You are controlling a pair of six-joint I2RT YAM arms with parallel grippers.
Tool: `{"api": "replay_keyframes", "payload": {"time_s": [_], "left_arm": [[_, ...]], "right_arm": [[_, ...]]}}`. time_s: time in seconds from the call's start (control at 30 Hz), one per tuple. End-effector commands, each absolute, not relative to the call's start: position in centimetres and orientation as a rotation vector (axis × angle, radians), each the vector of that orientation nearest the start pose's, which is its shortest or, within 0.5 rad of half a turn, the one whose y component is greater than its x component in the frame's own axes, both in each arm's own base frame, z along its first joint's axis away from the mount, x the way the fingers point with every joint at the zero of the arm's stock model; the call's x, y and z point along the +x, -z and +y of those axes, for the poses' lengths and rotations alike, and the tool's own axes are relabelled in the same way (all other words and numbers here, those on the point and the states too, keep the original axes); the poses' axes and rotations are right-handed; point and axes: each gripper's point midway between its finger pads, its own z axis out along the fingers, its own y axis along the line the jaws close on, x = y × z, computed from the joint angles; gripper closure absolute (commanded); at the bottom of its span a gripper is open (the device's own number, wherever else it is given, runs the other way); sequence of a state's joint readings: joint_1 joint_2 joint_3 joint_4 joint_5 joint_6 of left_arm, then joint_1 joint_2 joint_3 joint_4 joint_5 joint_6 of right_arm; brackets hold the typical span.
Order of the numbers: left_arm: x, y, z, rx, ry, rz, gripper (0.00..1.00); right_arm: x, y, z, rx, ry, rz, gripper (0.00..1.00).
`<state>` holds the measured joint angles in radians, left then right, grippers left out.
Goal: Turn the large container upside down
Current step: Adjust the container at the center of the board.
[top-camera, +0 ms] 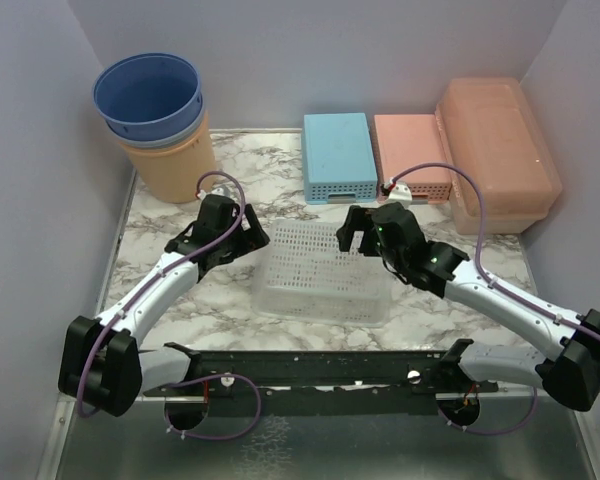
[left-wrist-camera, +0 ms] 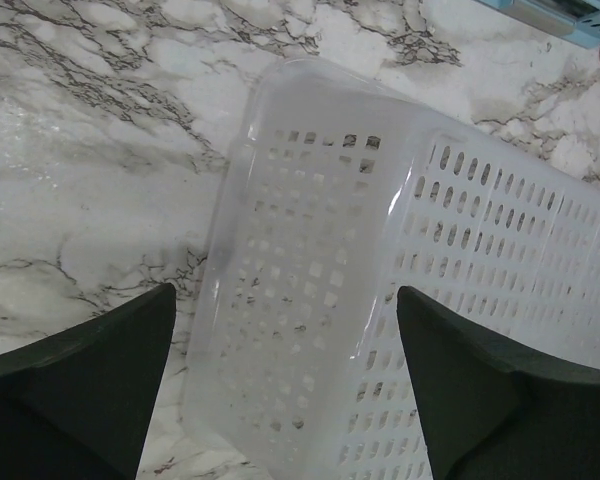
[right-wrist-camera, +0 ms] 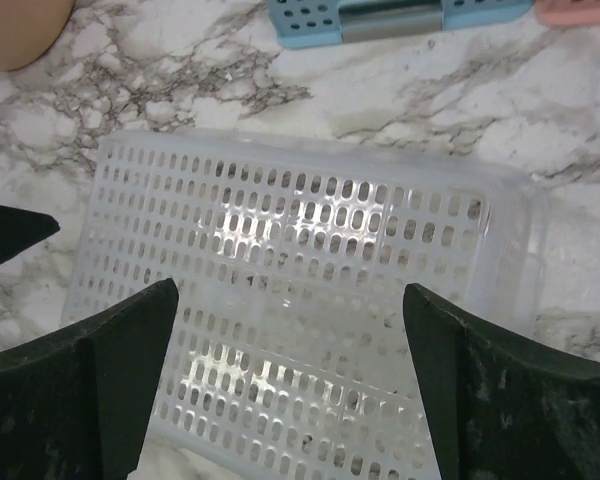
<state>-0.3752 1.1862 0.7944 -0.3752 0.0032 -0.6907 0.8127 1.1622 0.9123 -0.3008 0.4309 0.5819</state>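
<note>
A small white tag (top-camera: 400,187) sits on the right arm's cable; any print on it is too small to read.

There is a translucent peach-orange rectangular box with rounded corners. Its broader upper part overhangs a narrower lower part. It stands at the back right corner of the marble-patterned tabletop (top-camera: 180,210), just beside a pink perforated basket (top-camera: 412,150) and well apart from both hands. A blue perforated basket (top-camera: 338,155) lies left of the pink one. At the back left, a blue bucket (top-camera: 148,95) is nested in an orange bucket (top-camera: 168,165).

In the middle of the tabletop lies the large container, a clear perforated basket (top-camera: 320,275), its flat slotted base facing up. The left hand (top-camera: 248,232) is at its left end and the right hand (top-camera: 360,232) at its back right corner. Both hands are spread wide and grip nothing.

Only the top view shows the peach-orange box and the buckets in full. The left wrist view shows the left hand (left-wrist-camera: 285,380) over one rounded end of the clear basket (left-wrist-camera: 310,300), with the marble showing through its slots. The right wrist view shows the right hand (right-wrist-camera: 290,390) above the basket's base (right-wrist-camera: 300,280), with light glinting on the rows of slots. It also shows the blue basket's near edge (right-wrist-camera: 310,18) with a grey piece set in it. Whether any finger touches the clear basket cannot be told.
</note>
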Motion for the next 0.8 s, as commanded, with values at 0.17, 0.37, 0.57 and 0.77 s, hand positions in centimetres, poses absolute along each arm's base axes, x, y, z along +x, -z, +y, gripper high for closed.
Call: {"api": "replay_keyframes", "payload": {"time_s": [0.17, 0.37, 0.57, 0.77], "left_arm": [[29.5, -12.2, -18.3, -0.263, 0.703, 2.373, 0.09], [29.1, -10.1, -20.6, -0.230, 0.696, 2.416, 0.15], [28.4, -8.8, -22.4, -0.127, 0.670, 2.462, 0.23], [26.7, -7.8, -24.7, -0.022, 0.653, 2.483, 0.28]], "right_arm": [[27.5, -18.3, 22.6, 0.216, -0.802, 2.228, 0.02], [28.2, -18.3, 19.5, 0.292, -0.690, 2.243, 0.02], [27.9, -17.8, 17.3, 0.356, -0.640, 2.217, 0.01], [28.0, -16.8, 16.2, 0.420, -0.581, 2.235, 0.02]]}}
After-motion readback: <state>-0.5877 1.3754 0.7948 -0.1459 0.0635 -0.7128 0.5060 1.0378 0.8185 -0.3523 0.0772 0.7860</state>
